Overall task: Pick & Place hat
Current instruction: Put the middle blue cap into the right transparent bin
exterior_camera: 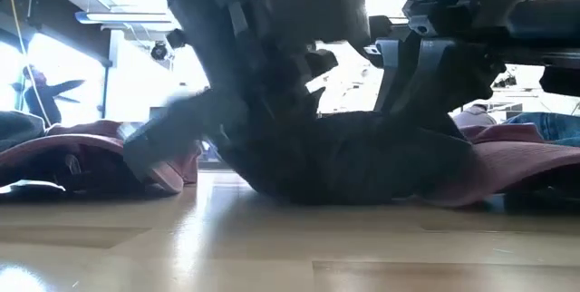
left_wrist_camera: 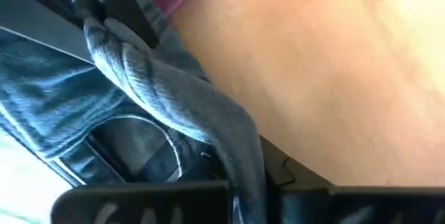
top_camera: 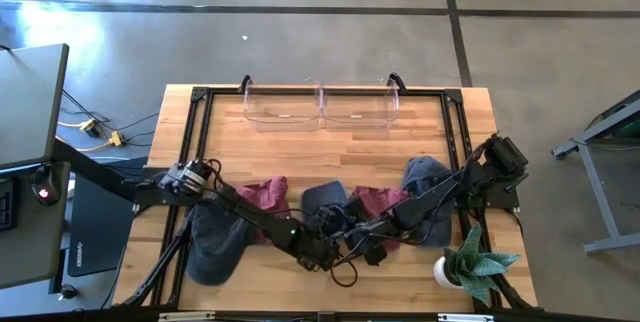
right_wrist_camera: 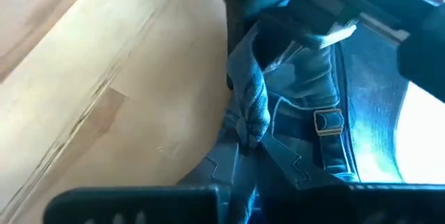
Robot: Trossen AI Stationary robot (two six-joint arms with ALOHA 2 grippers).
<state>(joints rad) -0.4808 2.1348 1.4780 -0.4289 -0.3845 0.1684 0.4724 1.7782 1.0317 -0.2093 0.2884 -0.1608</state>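
Note:
A dark blue denim hat (top_camera: 325,200) lies at the middle of the table near its front edge, its crown resting on the wood. My left gripper (top_camera: 322,254) and my right gripper (top_camera: 374,243) stand close together at its near side, and each is shut on a bunch of its cloth. The hat's back strap with a brass buckle (right_wrist_camera: 327,121) shows in the right wrist view. In the low view the hat (exterior_camera: 362,160) is a dark mound under both arms. My left gripper pinches a bunched fold of the hat's denim rim (left_wrist_camera: 240,137) between its two fingers, slanting down from the table's left. The cloth runs up from the fingers in a twisted ridge; the hat lies on the table. My right gripper pinches a gathered fold of the hat's rim (right_wrist_camera: 249,123) next to the back strap, slanting down from the table's right. The hat lies on the table.
Two maroon hats (top_camera: 265,198) (top_camera: 378,202) flank the blue one. A grey-blue hat (top_camera: 215,244) lies at the front left and another (top_camera: 428,184) at the right. Two clear bins (top_camera: 320,104) stand at the far edge. A potted plant (top_camera: 470,264) stands front right.

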